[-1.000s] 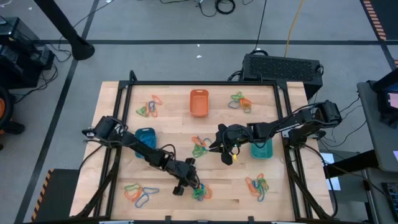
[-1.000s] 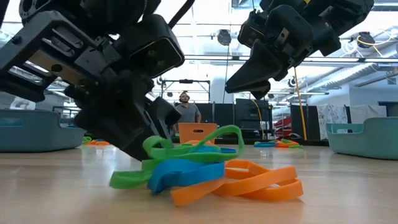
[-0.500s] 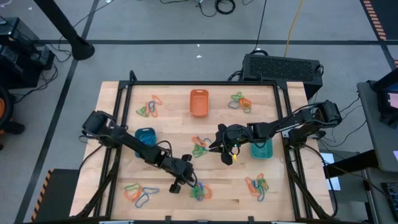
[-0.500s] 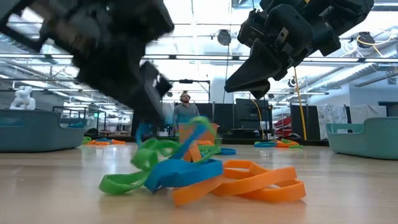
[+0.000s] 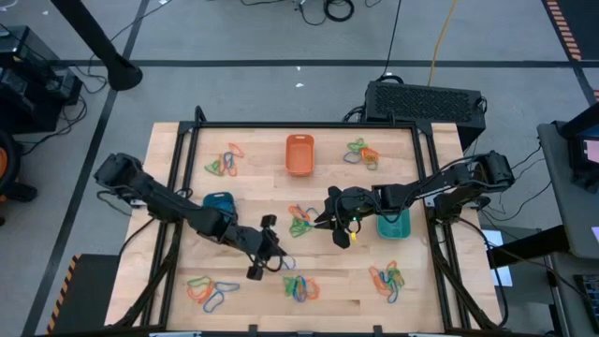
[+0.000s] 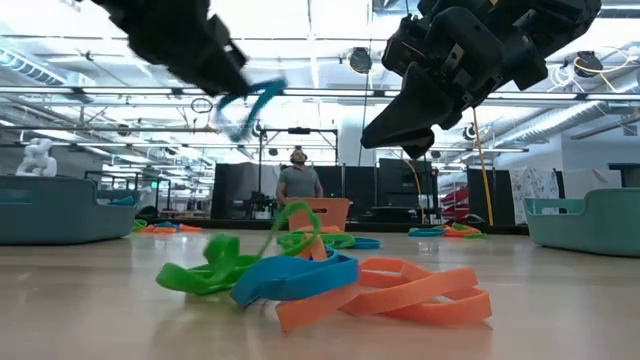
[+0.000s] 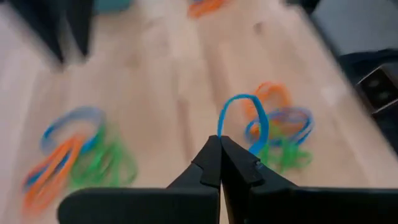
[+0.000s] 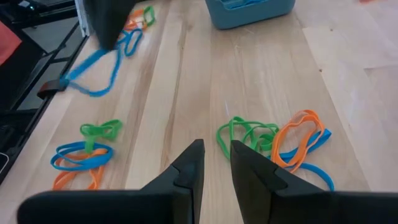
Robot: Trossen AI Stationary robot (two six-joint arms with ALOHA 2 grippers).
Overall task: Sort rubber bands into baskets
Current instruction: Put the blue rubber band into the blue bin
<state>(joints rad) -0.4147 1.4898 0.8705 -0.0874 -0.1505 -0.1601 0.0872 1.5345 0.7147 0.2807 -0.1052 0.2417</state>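
Observation:
My left gripper (image 5: 273, 258) hangs above the near middle of the table, shut on a blue rubber band (image 7: 241, 116), which also shows in the low view as a blue rubber band (image 6: 246, 104) high off the wood. Under it lies a pile of green, blue and orange rubber bands (image 5: 298, 288). My right gripper (image 5: 321, 222) waits open over the centre pile (image 8: 273, 140), nothing between its fingers (image 8: 193, 163). The orange basket (image 5: 299, 154) stands at the far middle, the blue basket (image 5: 219, 208) at the left, the teal basket (image 5: 393, 223) at the right. My left gripper pinches the blue band between its two fingertips at one end of the loop (image 7: 220, 133). The fingers slant downward, coming from the table's left. The rest of the loop stands out beyond the tips, clear of the table and of the pile.
More piles of bands lie at the near left (image 5: 208, 290), near right (image 5: 388, 277), far left (image 5: 225, 161) and far right (image 5: 360, 152). A black frame (image 5: 299, 124) borders the wooden table. A person stands in the room far behind the table in the low view.
My left gripper has shut on the blue band in the near pile and risen, drawing back toward the table's left and far side. The blue band has come up out of the pile and hangs clear. A green band was tugged up and has dropped back.

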